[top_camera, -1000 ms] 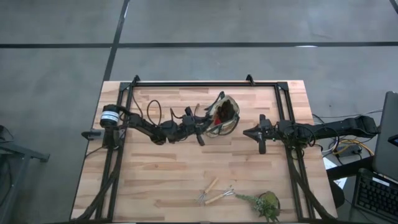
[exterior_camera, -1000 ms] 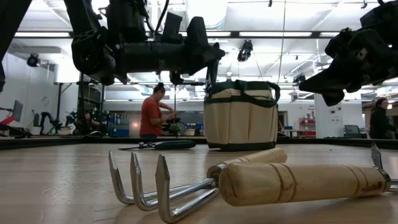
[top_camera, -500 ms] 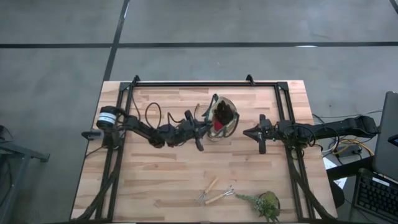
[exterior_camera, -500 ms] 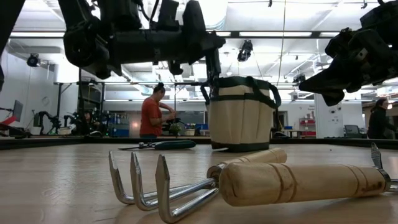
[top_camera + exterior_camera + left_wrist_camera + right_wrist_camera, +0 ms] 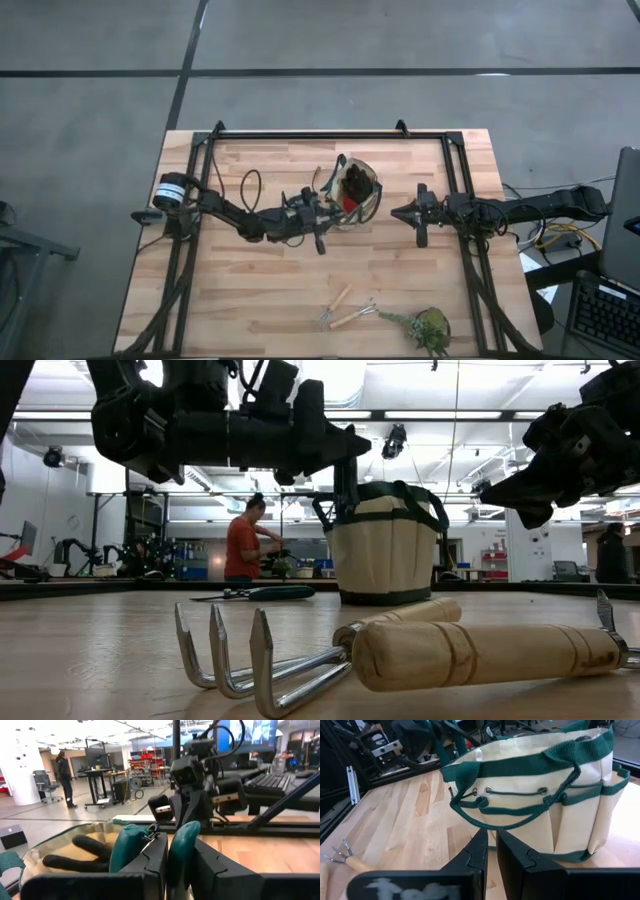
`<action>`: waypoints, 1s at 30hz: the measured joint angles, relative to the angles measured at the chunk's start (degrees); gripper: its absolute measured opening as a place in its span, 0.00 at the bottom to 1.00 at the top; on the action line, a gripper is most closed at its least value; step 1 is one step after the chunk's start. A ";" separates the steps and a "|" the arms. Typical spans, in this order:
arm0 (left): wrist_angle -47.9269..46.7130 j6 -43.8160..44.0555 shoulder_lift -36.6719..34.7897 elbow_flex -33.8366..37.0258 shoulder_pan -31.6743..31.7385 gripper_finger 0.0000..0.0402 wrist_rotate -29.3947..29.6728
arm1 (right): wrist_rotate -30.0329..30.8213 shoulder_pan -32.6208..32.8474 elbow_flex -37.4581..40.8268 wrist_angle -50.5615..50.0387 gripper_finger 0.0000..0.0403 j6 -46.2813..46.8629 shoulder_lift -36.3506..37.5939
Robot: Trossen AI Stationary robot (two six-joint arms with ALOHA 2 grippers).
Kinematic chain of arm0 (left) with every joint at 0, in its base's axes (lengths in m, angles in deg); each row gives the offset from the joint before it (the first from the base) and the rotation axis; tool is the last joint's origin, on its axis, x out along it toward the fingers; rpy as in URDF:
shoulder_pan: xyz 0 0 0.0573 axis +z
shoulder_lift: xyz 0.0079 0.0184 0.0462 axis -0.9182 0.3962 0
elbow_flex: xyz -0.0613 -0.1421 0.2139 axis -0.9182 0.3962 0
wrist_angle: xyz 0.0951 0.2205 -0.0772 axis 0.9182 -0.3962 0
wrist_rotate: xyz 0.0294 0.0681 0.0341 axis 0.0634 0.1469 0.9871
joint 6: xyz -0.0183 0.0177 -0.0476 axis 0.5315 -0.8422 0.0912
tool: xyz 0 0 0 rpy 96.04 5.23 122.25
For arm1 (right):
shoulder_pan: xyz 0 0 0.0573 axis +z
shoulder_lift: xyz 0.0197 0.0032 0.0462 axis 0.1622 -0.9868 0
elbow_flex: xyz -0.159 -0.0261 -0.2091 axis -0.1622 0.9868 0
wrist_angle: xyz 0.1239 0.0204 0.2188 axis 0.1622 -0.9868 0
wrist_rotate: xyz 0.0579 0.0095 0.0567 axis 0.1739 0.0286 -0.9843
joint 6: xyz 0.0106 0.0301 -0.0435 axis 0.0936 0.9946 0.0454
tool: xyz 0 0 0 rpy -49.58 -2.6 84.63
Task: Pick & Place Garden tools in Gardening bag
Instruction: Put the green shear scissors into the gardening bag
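The tan gardening bag (image 5: 366,178) (image 5: 385,555) with its green rim stands upright at mid-table; a black-fingered glove (image 5: 75,854) lies inside it. My left gripper (image 5: 328,206) (image 5: 171,854) reaches level to the bag's left rim and is shut on green-handled pruning shears (image 5: 182,845). A second pair of shears (image 5: 262,592) lies flat on the table left of the bag. Two wooden-handled rakes (image 5: 345,308) (image 5: 400,650) lie near the front edge. To the right of the bag, my right gripper (image 5: 400,213) (image 5: 491,854) waits shut and holds nothing. My left gripper holds the pruning shears by their green handles, coming level from the table's left. One handle (image 5: 181,857) sits between the two fingers and the other (image 5: 125,851) shows outside one finger. The handle ends reach past the fingertips above the bag's mouth; the fingers hide the place of contact.
A green leafy plant clump (image 5: 426,328) lies at the front right beside the rakes. A black frame (image 5: 330,135) borders the table's far and side edges. Bare wood lies between the bag and the rakes. People stand in the room beyond.
My left gripper has swung a little toward the table's near edge and rolled slightly, staying at the bag's left rim with the shears. The bag's mouth has drawn narrower and the bag has shifted slightly. The right arm has kept still.
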 joint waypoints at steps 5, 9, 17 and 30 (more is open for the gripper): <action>-5.33 0.00 -0.04 -0.05 0.44 0.15 0.30 | -0.01 0.00 0.00 1.30 0.08 -0.65 0.00; -8.19 2.05 -0.10 -0.05 0.42 0.15 0.45 | 0.00 0.00 0.00 1.28 0.08 -0.67 0.00; -9.48 3.76 -0.23 -0.16 0.42 0.16 0.56 | -0.02 0.00 0.00 1.26 0.08 -0.67 0.00; -29.29 8.14 -10.68 0.02 0.78 0.15 0.25 | -0.17 0.00 0.00 0.89 0.08 -0.66 -0.04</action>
